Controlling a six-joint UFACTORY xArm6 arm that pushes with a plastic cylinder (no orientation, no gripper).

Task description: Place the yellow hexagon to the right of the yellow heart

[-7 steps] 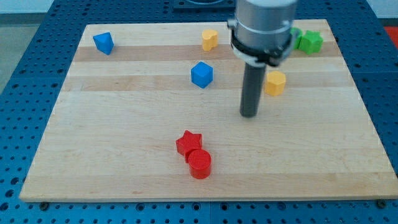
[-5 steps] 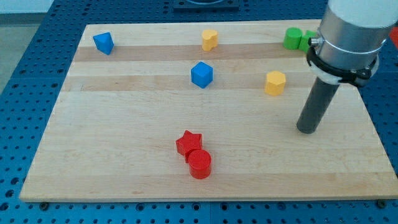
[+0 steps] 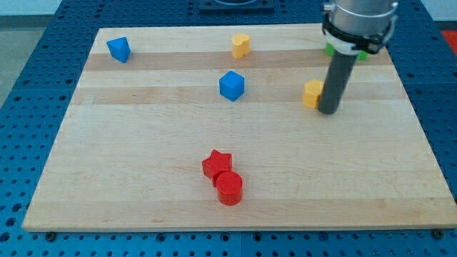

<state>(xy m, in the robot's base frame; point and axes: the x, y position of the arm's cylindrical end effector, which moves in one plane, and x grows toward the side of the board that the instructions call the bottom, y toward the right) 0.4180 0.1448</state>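
1. Nearest the view's bottom, the red cylinder [image 3: 229, 189] and the red star [image 3: 216, 164] touch each other, the star at about 11 o'clock from the cylinder. Both lie well apart from anything the task names.

2. Further up, the blue cube [image 3: 231, 86] stands alone near the middle of the wooden board [image 3: 143, 171].

3. At about 3 o'clock from the cube sits the yellow hexagon [image 3: 312, 93]. My tip [image 3: 328, 111] rests against or just beside the hexagon's right flank, at about 4 o'clock from it; the rod hides that side of the block, so I cannot tell whether they actually touch. I have no jaws at all, only the rod, so there is nothing to be apart or together.

4. Further still, the yellow heart [image 3: 240, 46] lies near the view's top edge, at about 10 o'clock from the hexagon and well apart from it.

5. At the far corners, the blue block [image 3: 118, 49], a wedge-like shape, sits at the top left, and a green block [image 3: 331, 49] peeks out behind the arm at the top right.

6. Progress, as I judge it: the hexagon is already on the heart's right but much lower and not beside it. What is left is pushing it up and leftward until it sits level with the heart, close on its right.
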